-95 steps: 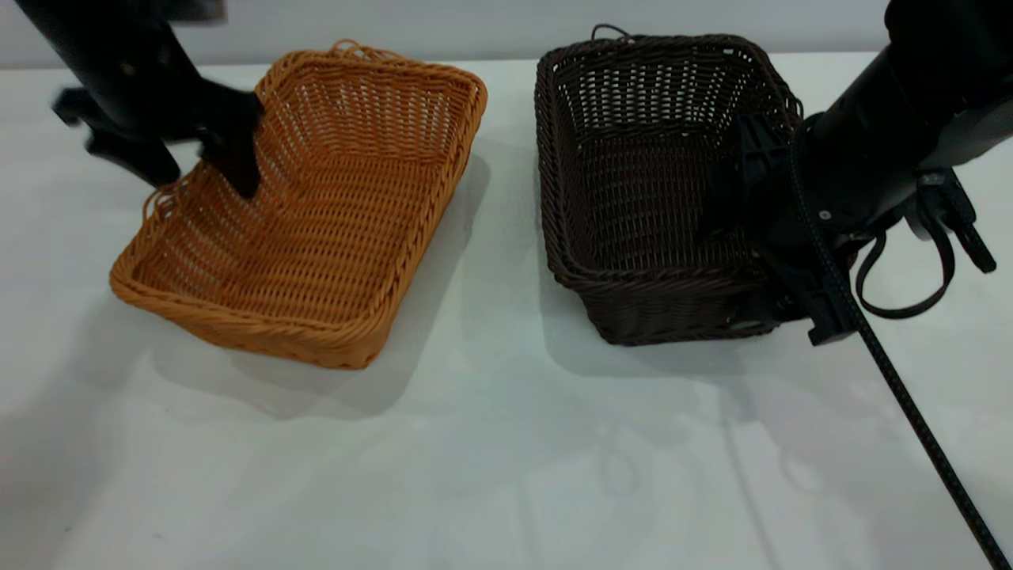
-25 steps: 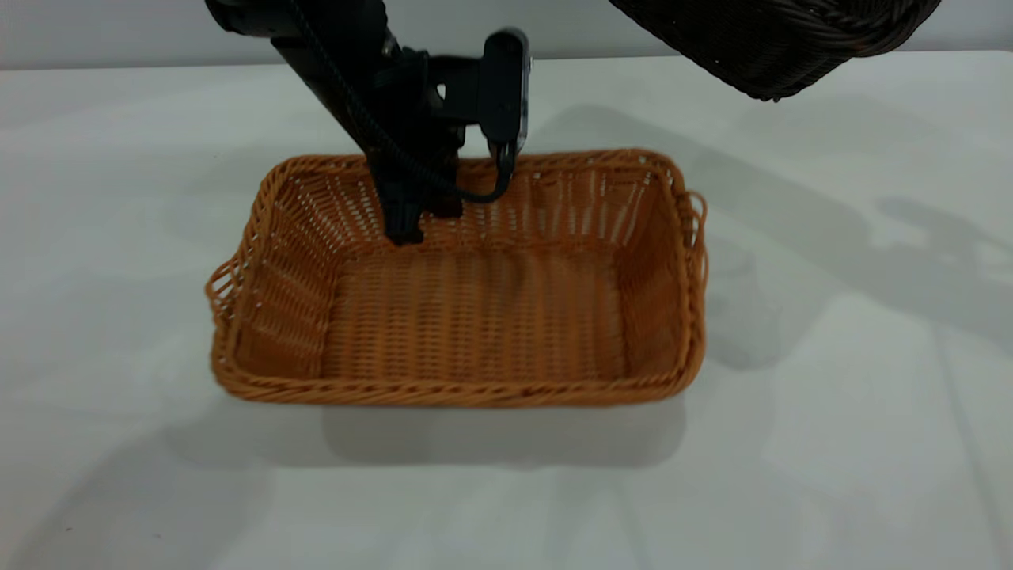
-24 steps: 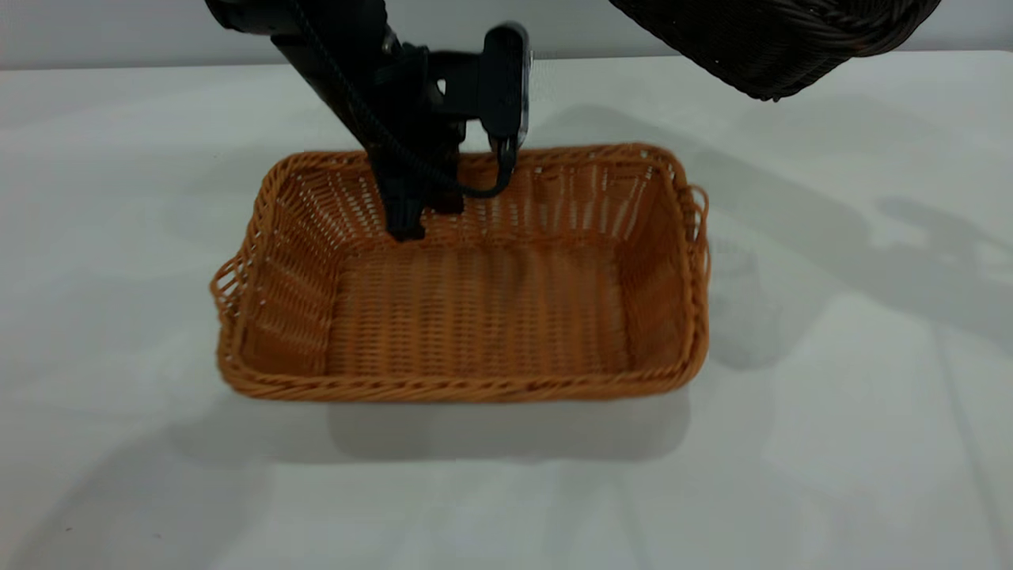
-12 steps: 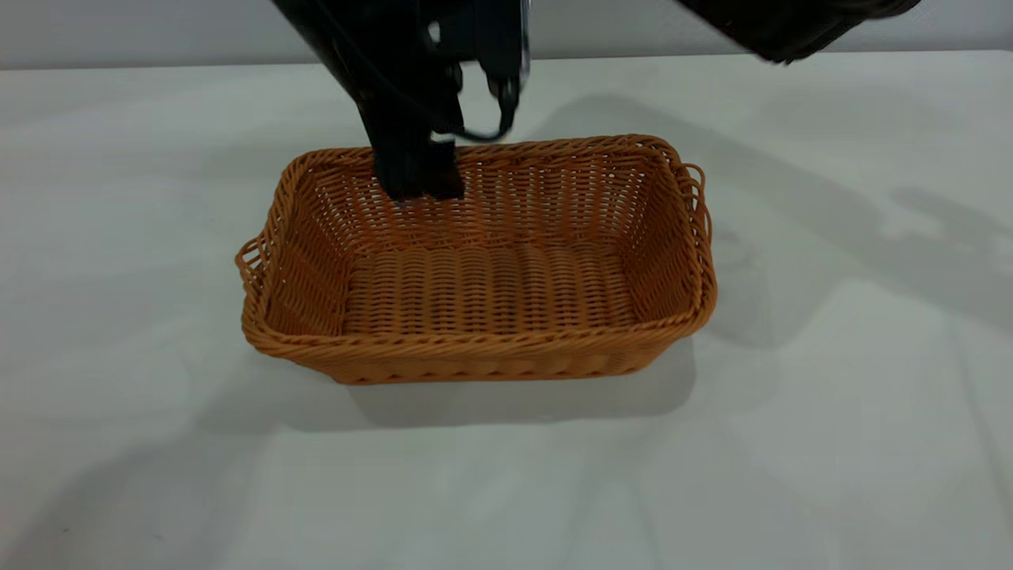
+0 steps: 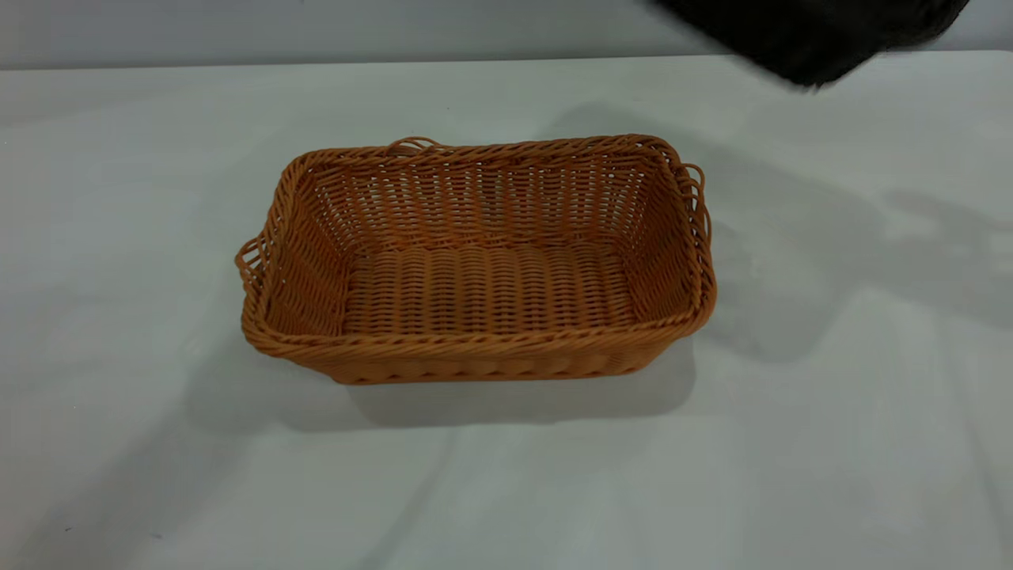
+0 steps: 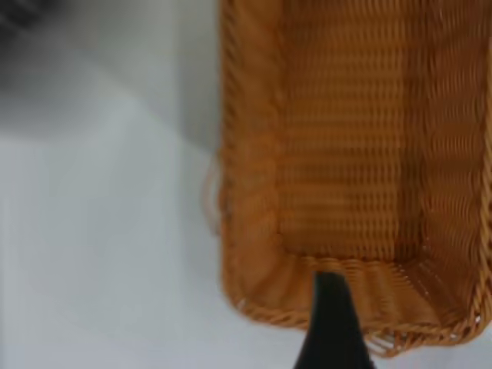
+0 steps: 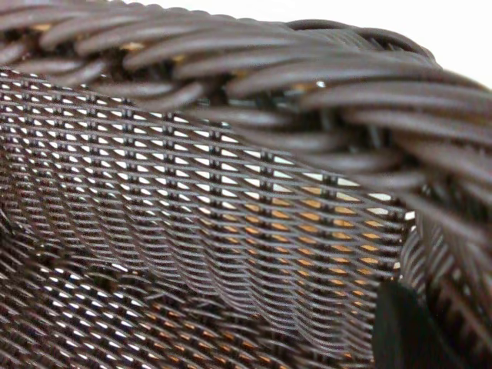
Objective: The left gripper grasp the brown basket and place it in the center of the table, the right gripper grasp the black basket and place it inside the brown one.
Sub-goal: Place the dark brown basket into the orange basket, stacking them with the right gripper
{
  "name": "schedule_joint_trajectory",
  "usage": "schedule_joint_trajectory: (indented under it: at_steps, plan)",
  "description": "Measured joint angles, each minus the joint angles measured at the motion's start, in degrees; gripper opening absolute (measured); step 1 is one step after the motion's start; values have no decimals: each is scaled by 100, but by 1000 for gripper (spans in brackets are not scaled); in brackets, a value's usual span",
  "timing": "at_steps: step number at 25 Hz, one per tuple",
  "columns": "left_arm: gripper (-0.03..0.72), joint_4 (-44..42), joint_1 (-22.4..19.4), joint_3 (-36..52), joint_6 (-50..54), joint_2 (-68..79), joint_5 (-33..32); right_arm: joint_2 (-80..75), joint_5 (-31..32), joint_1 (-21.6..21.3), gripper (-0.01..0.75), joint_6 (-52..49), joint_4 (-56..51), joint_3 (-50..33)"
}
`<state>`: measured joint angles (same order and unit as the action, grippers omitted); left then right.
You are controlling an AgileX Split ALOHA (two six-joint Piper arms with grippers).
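Much of the action sits out of sight: only a blurred corner of the black basket (image 5: 815,36) shows, hanging in the air well above and behind the brown basket (image 5: 475,261), off toward that basket's right end and cut off by the picture's edge. The right arm itself cannot be seen from outside; from its wrist the dark weave fills almost everything, with one black finger (image 7: 407,330) of the right gripper pressed against the inside wall below the braided rim, so the claw appears clamped on that basket's wall, though the second finger is hidden. Orange shows faintly through the gaps in the dark weave. The left gripper (image 6: 330,330) appears only as one blurred dark prong poised over a corner of the brown basket's rim; I cannot tell whether its claw is wide or narrow, nor whether it touches the wicker. The brown basket stands upright on the table (image 5: 158,475), roughly in the middle, with small loop handles at both short ends and another on its far long side.
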<state>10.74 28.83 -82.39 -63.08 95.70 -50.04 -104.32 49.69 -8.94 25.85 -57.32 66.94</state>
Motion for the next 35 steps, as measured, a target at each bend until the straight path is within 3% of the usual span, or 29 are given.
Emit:
schedule_joint_trajectory:
  at_steps: [7,11,22,30,35]
  plan:
    - [459,0,0,0,442,-1617,-216,-237,-199,1815,90,-298,1026,60]
    - [459,0,0,0,575,-2115,-364,-965,-396,2376,90,-368,1232,338]
    - [459,0,0,4,961,-2255,-952,-1963,-553,2401,91,-467,1107,937]
    - [459,-6,0,4,1004,-2255,-1078,-2014,335,2370,98,-481,1156,1737]
    - [459,-6,0,4,1004,-2255,-1083,-2014,391,2370,99,-919,1494,1894]
